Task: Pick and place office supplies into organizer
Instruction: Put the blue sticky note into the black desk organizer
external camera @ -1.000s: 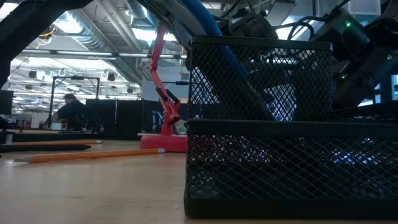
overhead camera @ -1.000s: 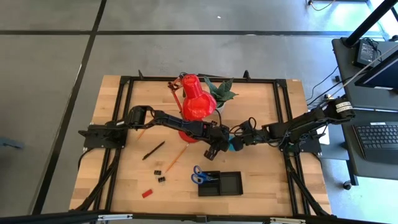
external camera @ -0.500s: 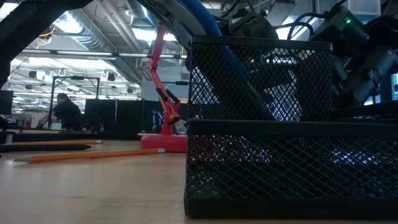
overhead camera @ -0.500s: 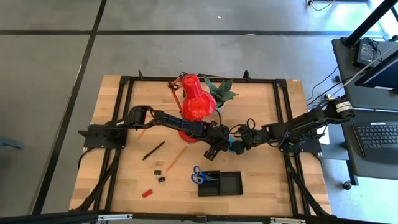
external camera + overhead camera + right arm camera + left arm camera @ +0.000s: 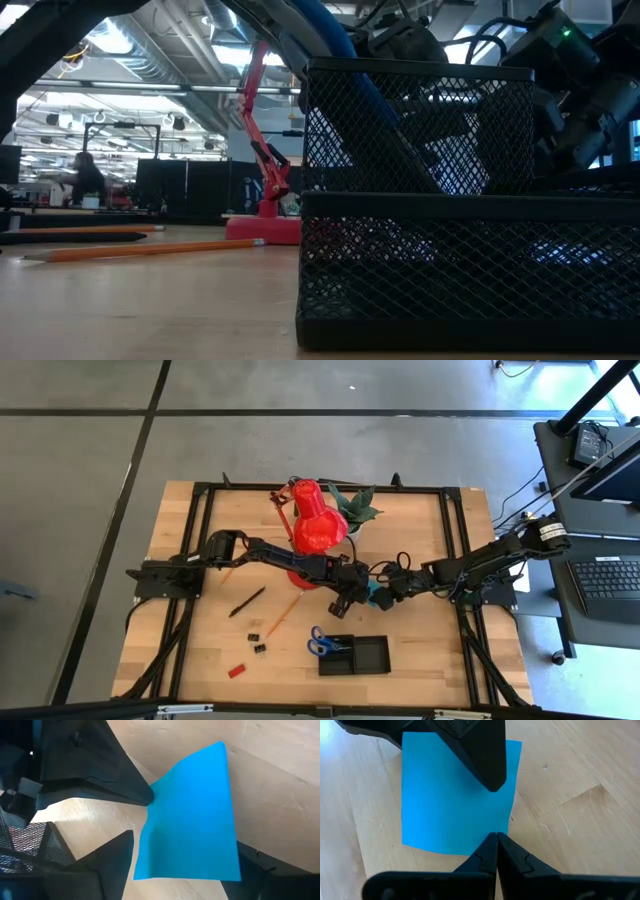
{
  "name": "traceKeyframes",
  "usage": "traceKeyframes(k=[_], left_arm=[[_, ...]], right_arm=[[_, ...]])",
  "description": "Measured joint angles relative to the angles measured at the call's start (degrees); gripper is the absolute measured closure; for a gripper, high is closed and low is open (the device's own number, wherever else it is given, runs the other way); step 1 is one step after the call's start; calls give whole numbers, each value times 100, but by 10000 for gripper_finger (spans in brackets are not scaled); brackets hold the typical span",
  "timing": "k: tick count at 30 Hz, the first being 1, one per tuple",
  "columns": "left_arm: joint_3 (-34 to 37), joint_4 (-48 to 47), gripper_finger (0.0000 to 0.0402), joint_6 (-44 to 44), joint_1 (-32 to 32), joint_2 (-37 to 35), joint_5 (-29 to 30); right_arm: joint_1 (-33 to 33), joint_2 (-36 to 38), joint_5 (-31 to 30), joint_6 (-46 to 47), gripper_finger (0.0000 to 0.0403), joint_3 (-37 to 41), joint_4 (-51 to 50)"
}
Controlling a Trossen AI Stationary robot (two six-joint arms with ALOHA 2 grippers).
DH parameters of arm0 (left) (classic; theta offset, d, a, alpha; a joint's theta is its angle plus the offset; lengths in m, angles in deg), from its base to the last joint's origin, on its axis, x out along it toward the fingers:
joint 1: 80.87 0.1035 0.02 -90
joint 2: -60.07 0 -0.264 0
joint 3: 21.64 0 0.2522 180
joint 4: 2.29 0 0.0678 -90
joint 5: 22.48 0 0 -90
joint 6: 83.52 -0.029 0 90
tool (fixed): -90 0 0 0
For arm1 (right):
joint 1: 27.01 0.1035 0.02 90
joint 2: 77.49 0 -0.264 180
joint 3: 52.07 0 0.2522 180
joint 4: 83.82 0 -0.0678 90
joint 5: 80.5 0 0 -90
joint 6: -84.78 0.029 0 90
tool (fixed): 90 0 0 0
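Blue note pad is held up off the worktop mid-table, above the organizer. Left gripper, fingers closed, holds its edge; right gripper, fingers spread, straddles it. Right grasp pending; next move requires closing on the pad.

Blue square note pad is held above the light wood table, between the right gripper fingers, which stand spread, one at each side of the pad's near edge. Left gripper tip holds the pad's edge at 9 o'clock. Black mesh organizer corner beyond it at 8 o'clock.
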Motion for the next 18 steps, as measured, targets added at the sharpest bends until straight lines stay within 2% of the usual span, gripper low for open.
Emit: traceKeyframes(k=[4,9,18], left_arm=[[0,-2,400,129,-22,0,-8],[0,-2,400,361,-83,2,-297],[0,27,400,634,-131,0,-33]], right_arm=[[-49,-2,-29,-48,144,0,9],[-113,-7,-250,-84,144,0,47],[-125,-11,-428,-108,144,9,263]])
